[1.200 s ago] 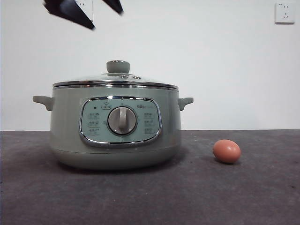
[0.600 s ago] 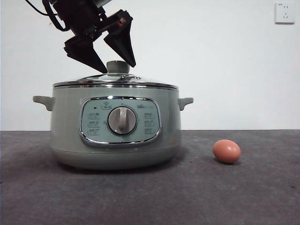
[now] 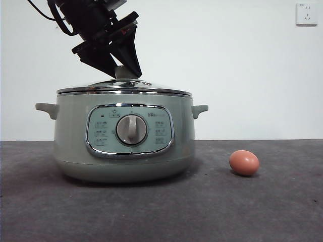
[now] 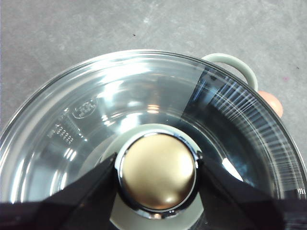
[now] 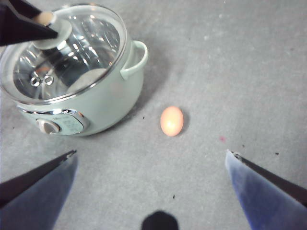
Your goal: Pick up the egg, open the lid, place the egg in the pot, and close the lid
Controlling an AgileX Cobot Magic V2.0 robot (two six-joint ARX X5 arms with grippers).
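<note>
The sage-green pot (image 3: pixel 123 136) stands on the dark table with the glass lid (image 3: pixel 126 86) resting on it. My left gripper (image 3: pixel 123 70) has come down from the upper left and is shut on the lid's knob (image 4: pixel 157 171); both black jaws press the knob's sides. The reddish-brown egg (image 3: pixel 244 162) lies on the table to the right of the pot, apart from it. My right gripper (image 5: pixel 151 153) hangs open high above the table, looking down on the egg (image 5: pixel 171 120) and the pot (image 5: pixel 96 105), and holds nothing.
A white wall with a socket (image 3: pixel 307 13) stands behind the table. The pot's side handles (image 3: pixel 200 109) stick out left and right. Bare grey tabletop (image 3: pixel 282 201) stretches around the egg and in front of the pot.
The left gripper dropped from the top edge to the lid's knob, and its jaws went from spread wide to closed on the knob. Pot, lid and egg have not moved.
</note>
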